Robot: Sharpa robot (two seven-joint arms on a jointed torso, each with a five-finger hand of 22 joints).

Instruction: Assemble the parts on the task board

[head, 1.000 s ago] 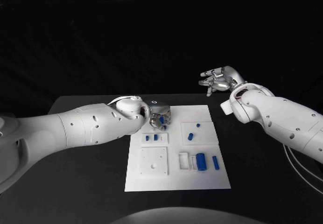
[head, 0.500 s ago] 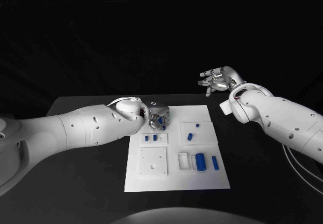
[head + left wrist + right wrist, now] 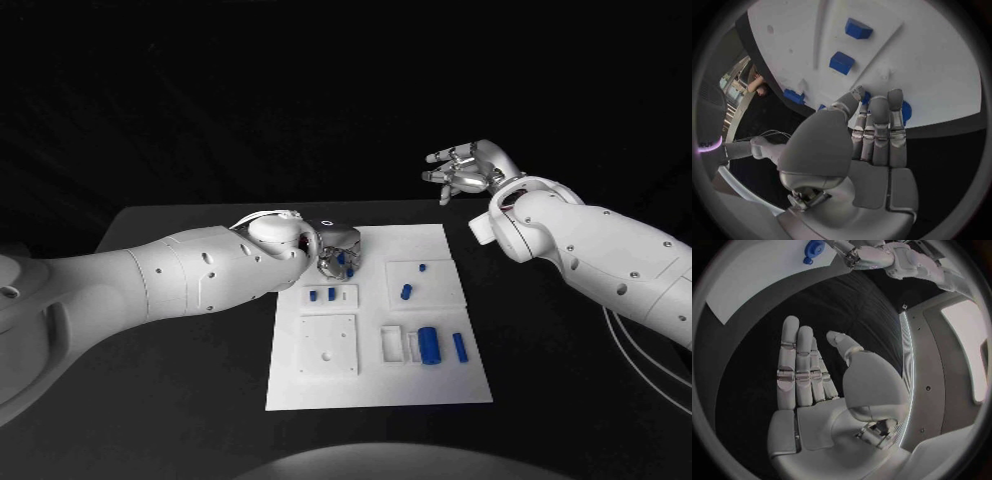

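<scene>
Head view: left hand (image 3: 338,256) reaches for blue part (image 3: 343,258) (rounded, smooth).

1. No text, label, brand, number or sign can be read in any of the views; the task board (image 3: 378,392) carries no legible marking.
</scene>
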